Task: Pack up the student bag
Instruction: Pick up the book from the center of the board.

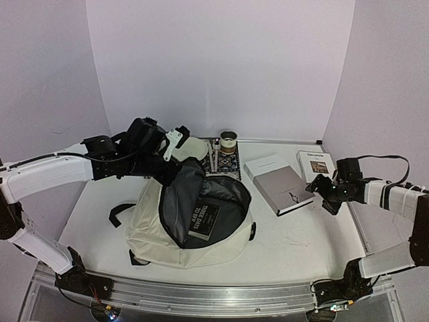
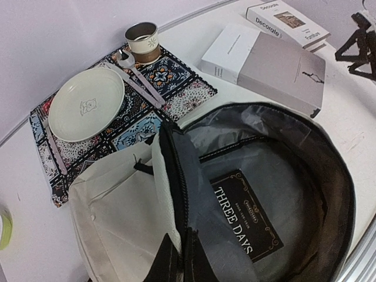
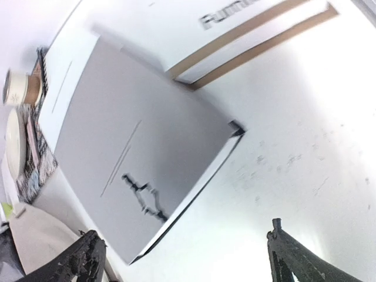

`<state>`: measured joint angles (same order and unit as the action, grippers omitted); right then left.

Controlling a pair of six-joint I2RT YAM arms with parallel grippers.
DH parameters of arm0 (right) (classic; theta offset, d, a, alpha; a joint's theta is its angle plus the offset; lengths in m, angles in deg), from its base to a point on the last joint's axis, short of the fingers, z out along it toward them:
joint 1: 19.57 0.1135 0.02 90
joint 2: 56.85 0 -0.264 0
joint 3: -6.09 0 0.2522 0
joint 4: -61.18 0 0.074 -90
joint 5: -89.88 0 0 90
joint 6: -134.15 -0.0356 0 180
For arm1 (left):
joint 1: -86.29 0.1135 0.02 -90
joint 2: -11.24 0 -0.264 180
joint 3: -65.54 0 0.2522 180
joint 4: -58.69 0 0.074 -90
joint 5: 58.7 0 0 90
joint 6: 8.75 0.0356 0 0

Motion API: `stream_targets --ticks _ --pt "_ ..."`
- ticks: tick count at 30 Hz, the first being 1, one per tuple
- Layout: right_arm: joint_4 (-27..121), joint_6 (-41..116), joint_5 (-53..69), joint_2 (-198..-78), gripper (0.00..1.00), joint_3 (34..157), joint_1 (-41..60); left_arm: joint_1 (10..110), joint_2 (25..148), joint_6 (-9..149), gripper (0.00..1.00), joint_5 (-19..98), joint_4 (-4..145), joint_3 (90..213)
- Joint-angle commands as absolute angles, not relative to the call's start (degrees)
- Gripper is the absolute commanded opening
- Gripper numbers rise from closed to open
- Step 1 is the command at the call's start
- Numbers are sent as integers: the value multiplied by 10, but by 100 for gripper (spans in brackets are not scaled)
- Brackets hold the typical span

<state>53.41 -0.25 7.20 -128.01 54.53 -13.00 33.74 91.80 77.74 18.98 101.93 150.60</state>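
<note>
- left tool [image 2: 179,252]: clamped on the mouth rim of the student bag [image 1: 161,236]; bag sits centre-left on the tabletop [image 1: 301,235], mouth gaping.
- grey book [image 1: 285,188]: just right of the bag, long axis far-left to near-right.
- right tool [image 1: 330,194]: fingers wide apart, empty, at the book's near-right corner; the nearer arm, so probably the one to grab it.

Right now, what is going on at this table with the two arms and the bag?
The robot is packing the student bag. The left claw is shut on the rim of the bag's opening and holds it up, so the mouth gapes. A black book lies inside already. The right claw is open and hovers by a corner of the grey book on the table, not touching it. A white book lies beside that one.
</note>
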Motion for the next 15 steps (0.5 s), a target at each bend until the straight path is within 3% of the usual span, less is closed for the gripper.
stream_targets --ticks 1,15 --pt "617 -12 163 -1311 92 534 -197 342 881 794 0 167 975 1481" --pt "761 -4 234 -1464 67 542 -266 348 861 797 0 156 959 1459"
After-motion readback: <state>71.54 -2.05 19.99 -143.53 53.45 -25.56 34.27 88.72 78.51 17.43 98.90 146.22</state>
